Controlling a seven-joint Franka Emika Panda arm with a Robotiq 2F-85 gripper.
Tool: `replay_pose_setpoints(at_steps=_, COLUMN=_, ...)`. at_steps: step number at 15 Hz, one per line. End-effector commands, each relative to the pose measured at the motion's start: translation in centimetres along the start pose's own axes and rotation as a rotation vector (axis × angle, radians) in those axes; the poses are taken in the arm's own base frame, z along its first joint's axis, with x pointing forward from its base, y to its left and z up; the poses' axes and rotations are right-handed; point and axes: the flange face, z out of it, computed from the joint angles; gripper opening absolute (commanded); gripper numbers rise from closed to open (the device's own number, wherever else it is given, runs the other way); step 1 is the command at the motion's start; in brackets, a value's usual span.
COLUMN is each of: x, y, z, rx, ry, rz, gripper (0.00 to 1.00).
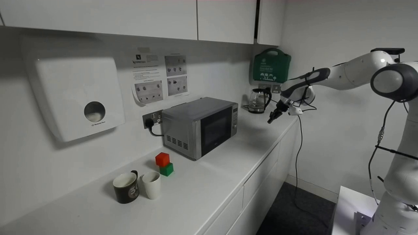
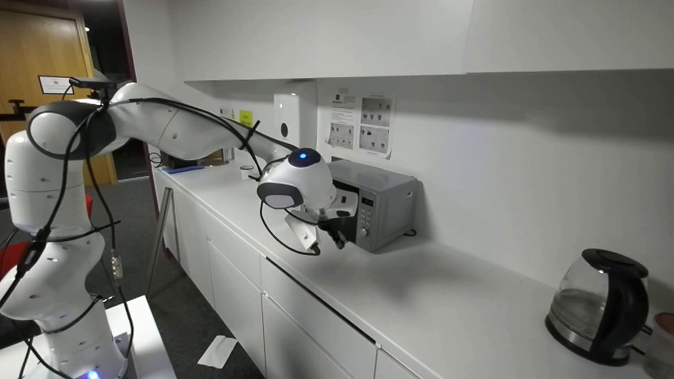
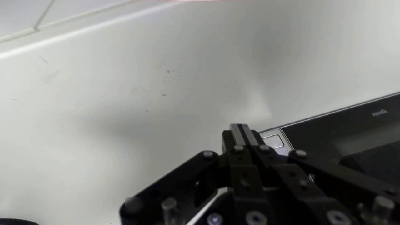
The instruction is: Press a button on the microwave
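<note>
The microwave (image 1: 209, 106) is a grey box with a dark window, standing against the wall on the white counter; it also shows in another exterior view (image 2: 392, 210). Its control strip (image 2: 366, 216) has a small display, several buttons and a round knob. My gripper (image 1: 270, 121) is in the air in front of the control-strip end, apart from the microwave; it also shows in an exterior view (image 2: 341, 245). In the wrist view my gripper (image 3: 240, 126) has its fingers together with nothing between them. A rectangular button (image 3: 272, 141) shows beside the fingertips; the gripper hides most of the strip.
A glass kettle (image 2: 579, 300) stands on the counter (image 2: 463, 316) beyond the control-strip end. Two mugs (image 1: 125, 192) (image 1: 152, 186) and stacked red (image 1: 162, 159) and green (image 1: 167, 169) cubes stand at the opposite end. Cupboards (image 1: 225, 21) hang overhead.
</note>
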Motion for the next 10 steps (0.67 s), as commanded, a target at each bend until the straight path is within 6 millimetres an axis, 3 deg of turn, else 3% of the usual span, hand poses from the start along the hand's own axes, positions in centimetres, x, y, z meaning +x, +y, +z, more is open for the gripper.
replay_pose_setpoints(at_steps=1, x=-3.0, y=-0.1, z=-3.5, rx=-0.036, ry=-0.021, rz=-0.045, gripper=0.0)
replay_pose_setpoints(at_steps=10, x=-5.5, y=-1.1, z=-6.9, rx=-0.042, ry=-0.08, rz=-0.101, gripper=0.0)
